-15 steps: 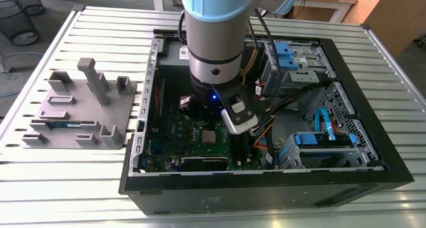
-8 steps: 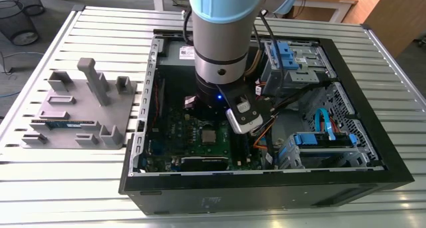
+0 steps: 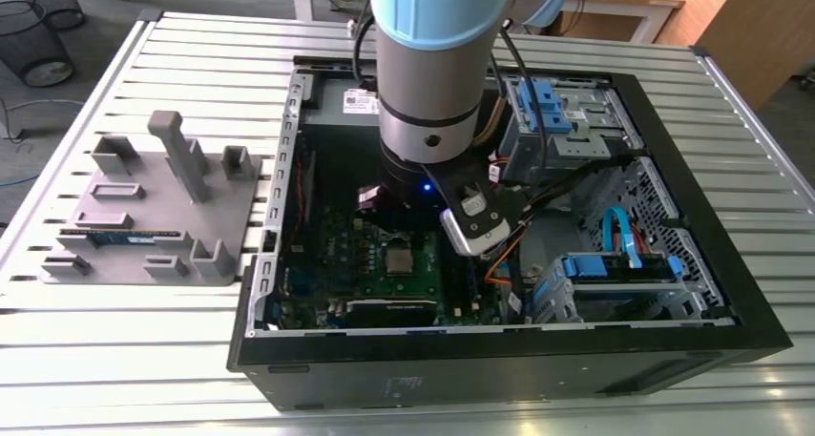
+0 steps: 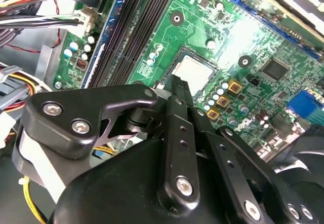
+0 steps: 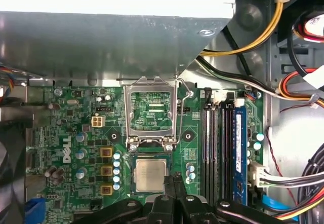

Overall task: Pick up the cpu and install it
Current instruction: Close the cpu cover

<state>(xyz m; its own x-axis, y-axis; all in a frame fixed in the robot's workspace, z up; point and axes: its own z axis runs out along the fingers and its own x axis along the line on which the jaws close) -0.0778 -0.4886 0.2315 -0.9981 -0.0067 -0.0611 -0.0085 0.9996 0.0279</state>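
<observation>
The cpu (image 3: 401, 259), seated at the arm's (image 3: 433, 121) 6 o'clock in the exterior view, is best left unnudged by the closed, seemingly empty gripper (image 5: 175, 179).

The pincer (image 5: 174, 179) hides one cpu (image 5: 150, 175) corner in the first wrist view; the arm (image 3: 433, 73) covers part of the motherboard (image 3: 334, 250) in the exterior view.

A slatted metal table (image 3: 128, 345) carries a grey holder (image 3: 166, 224) and an open computer case (image 3: 510, 367).
</observation>
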